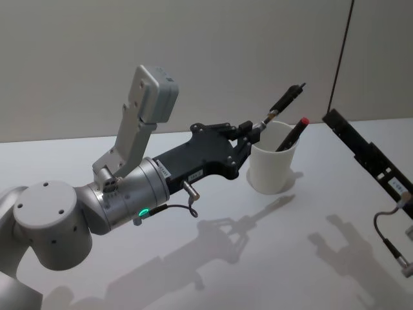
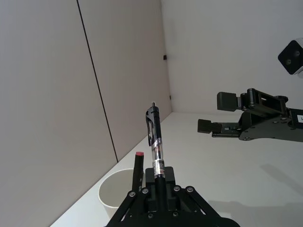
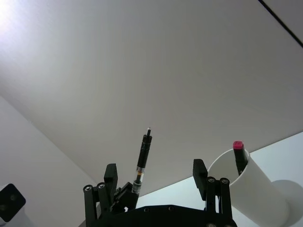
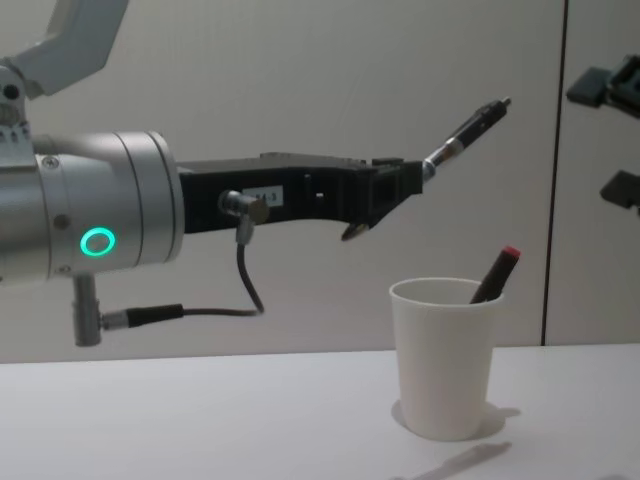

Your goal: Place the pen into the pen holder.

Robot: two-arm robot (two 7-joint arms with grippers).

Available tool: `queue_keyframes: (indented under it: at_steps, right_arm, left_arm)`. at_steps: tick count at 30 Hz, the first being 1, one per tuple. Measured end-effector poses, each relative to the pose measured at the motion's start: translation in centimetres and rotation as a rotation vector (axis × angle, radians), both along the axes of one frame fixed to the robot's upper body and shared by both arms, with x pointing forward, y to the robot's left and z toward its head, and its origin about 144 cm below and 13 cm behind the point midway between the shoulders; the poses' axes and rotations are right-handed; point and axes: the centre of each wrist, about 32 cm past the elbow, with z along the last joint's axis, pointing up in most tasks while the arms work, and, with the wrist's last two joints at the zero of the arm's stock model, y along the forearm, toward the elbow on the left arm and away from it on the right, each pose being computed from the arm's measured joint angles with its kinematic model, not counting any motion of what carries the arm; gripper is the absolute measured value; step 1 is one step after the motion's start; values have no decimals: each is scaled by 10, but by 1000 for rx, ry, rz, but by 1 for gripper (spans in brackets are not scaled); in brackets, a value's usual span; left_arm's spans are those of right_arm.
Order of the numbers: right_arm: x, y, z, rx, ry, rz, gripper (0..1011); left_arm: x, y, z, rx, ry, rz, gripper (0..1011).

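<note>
Chest view: left claw (image 4: 404,183) grips slim blk pen (image 4: 466,129).

Holding the pen (image 1: 284,102) in the left gripper (image 1: 255,129) above and just left of the pen holder (image 1: 271,169) standing on the table (image 1: 258,265), with another pen (image 1: 292,134) leaning inside it and the right gripper (image 2: 217,113) hanging farther right.

A white cup (image 4: 445,360) stands on the bare table (image 4: 200,420), its mouth open except where a red-capped marker (image 4: 497,272) leans against the right side of the rim. The left gripper (image 4: 400,185), clamped on a pen (image 4: 465,130), hangs above the cup with clear air between. The right gripper (image 4: 615,135), fingers spread, hovers off to the right. The wall (image 4: 300,80) stands behind.
</note>
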Motion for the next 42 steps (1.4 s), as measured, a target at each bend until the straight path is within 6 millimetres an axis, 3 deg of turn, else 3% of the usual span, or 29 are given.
queue_keyframes:
  at_steps: [27, 42]
  right_arm:
    - [22, 22, 12, 54, 65, 31, 1002]
    - [41, 23, 13, 48, 81, 40, 1002]
  left_arm:
    - [0, 0, 0, 0, 0, 0, 115]
    - [0, 0, 0, 0, 0, 0, 116]
